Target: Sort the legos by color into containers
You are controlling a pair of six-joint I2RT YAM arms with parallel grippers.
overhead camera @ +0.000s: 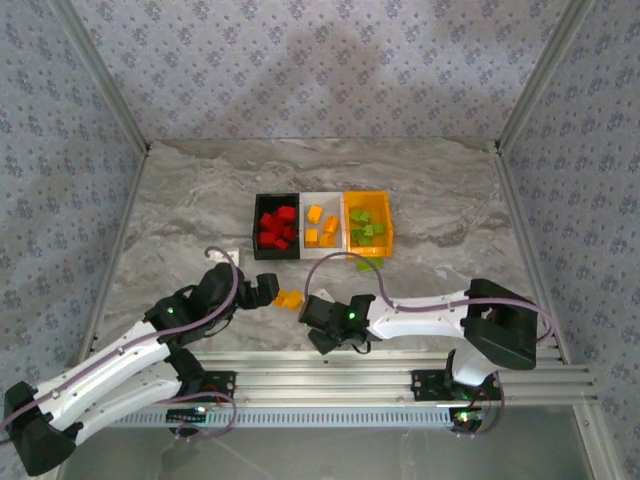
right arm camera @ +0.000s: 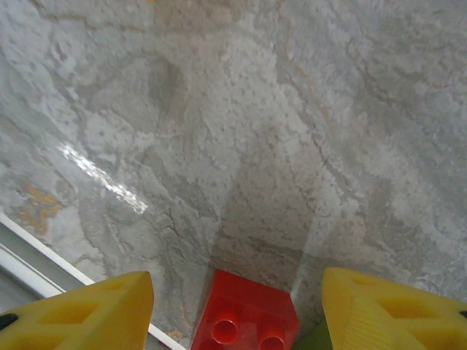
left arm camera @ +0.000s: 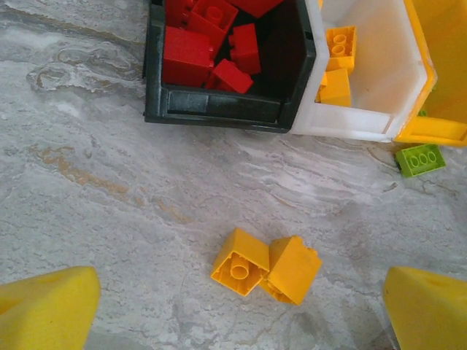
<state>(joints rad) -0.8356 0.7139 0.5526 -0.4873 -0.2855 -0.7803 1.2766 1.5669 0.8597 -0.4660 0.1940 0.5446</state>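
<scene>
Two orange-yellow legos [left arm camera: 239, 261] lie tipped over and touching on the marble, just ahead of my left gripper [left arm camera: 237, 313], whose yellow fingers [left arm camera: 47, 306] stand wide open on either side. From above, this pair of legos [overhead camera: 288, 299] sits right of the left gripper [overhead camera: 266, 290]. A red lego [right arm camera: 246, 317] rests studs-up between the fingers of my right gripper [right arm camera: 237, 313], with a gap on each side. The containers stand in a row: black bin [overhead camera: 262, 225] with red legos, white bin [overhead camera: 322, 200] with orange ones, orange bin [overhead camera: 385, 225] with green ones.
A loose green lego [left arm camera: 419, 159] lies in front of the orange bin, also visible from above [overhead camera: 370, 264]. A sliver of green shows beside the red lego [right arm camera: 314, 341]. The metal rail [right arm camera: 29, 262] of the near table edge runs close beside the right gripper [overhead camera: 314, 325].
</scene>
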